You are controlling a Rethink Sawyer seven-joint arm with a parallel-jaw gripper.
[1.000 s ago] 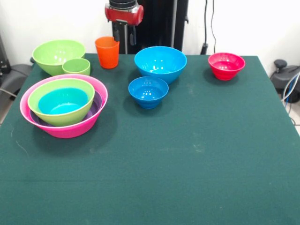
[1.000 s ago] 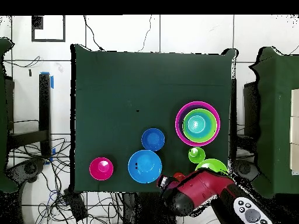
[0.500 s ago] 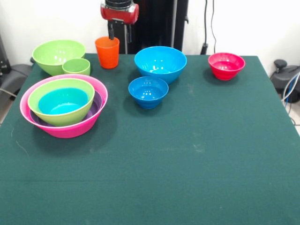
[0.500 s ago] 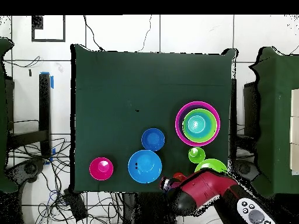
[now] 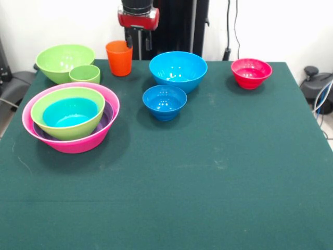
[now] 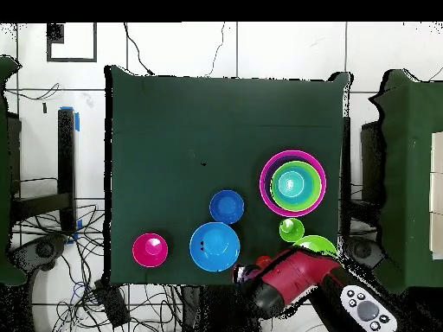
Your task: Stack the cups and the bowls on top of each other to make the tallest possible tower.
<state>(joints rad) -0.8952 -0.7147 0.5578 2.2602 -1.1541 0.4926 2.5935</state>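
The tower is a pink bowl (image 5: 106, 101) (image 6: 266, 183) at the table's left holding a purple bowl (image 5: 107, 115), a lime green bowl (image 5: 39, 112) (image 6: 304, 204) and a blue bowl (image 5: 70, 113) (image 6: 291, 183). At the back stands the orange cup (image 5: 119, 58) (image 6: 262, 260), with a large lime bowl (image 5: 65, 61) (image 6: 318, 246) and the small green cup (image 5: 84, 74) (image 6: 291, 229) to its left. My gripper (image 5: 138, 42) (image 6: 242, 275) hangs open and empty just right of the orange cup's rim, just inside the table's back edge. A large blue bowl (image 5: 178, 70) (image 6: 215, 246), a small blue bowl (image 5: 164, 101) (image 6: 227, 207) and a red bowl (image 5: 251, 73) (image 6: 150, 250) stand apart.
The green table (image 5: 208, 182) (image 6: 190, 130) carries all the pieces along its back and left part. Cables and black equipment (image 5: 317, 83) lie beyond its right edge.
Half a second ago the gripper sat further left, over the orange cup. It has since moved back right and slightly down. No bowl or cup has moved.
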